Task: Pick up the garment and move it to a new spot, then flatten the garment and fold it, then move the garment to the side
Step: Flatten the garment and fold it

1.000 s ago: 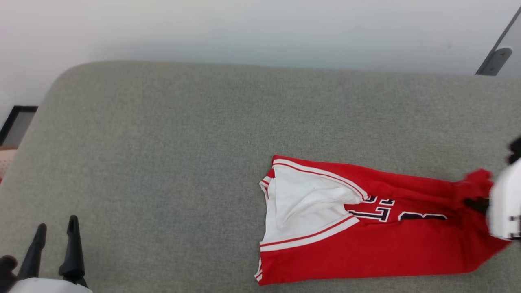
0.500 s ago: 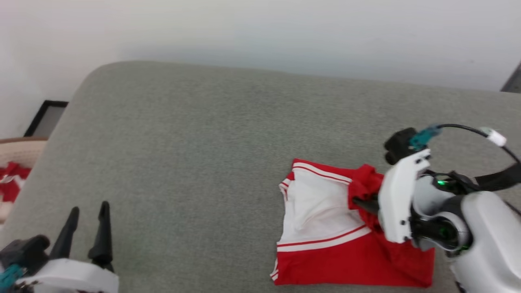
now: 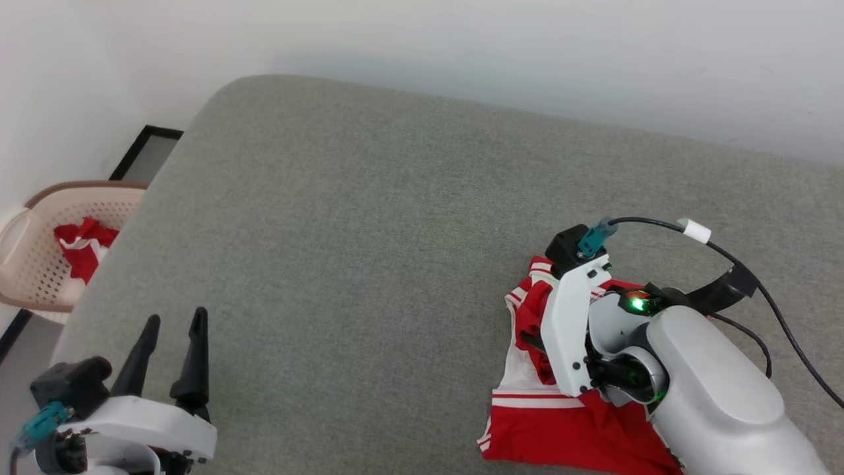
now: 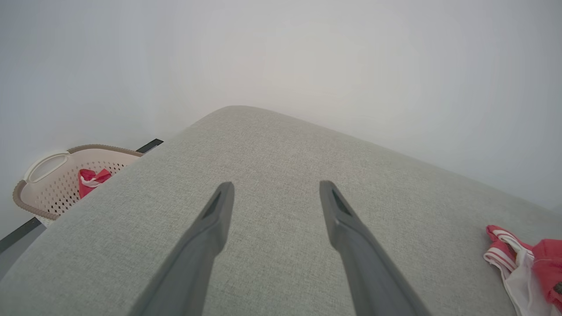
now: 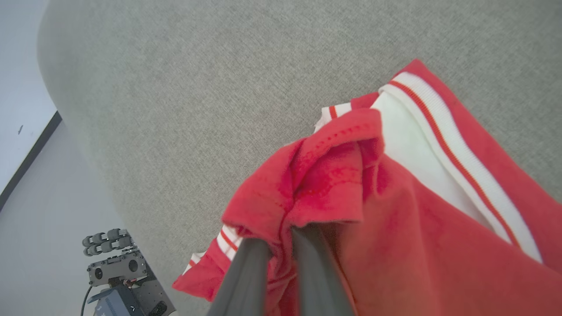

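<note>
One pale basket [image 3: 33, 264] is seen at far left, beside the grey cushioned surface [image 3: 369, 198]. The left gripper [image 3: 176, 315] is seen over that surface, jaws spread and empty. At right, the red garment [image 3: 567, 435] is bunched on the surface, a red fold pinched between the nearly closed jaws of the right gripper [image 5: 279, 237].

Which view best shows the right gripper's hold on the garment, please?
Right wrist view: up close, the right gripper pinches a bunched fold of the garment. In the head view the arm hides this; the left wrist view catches a corner.
</note>
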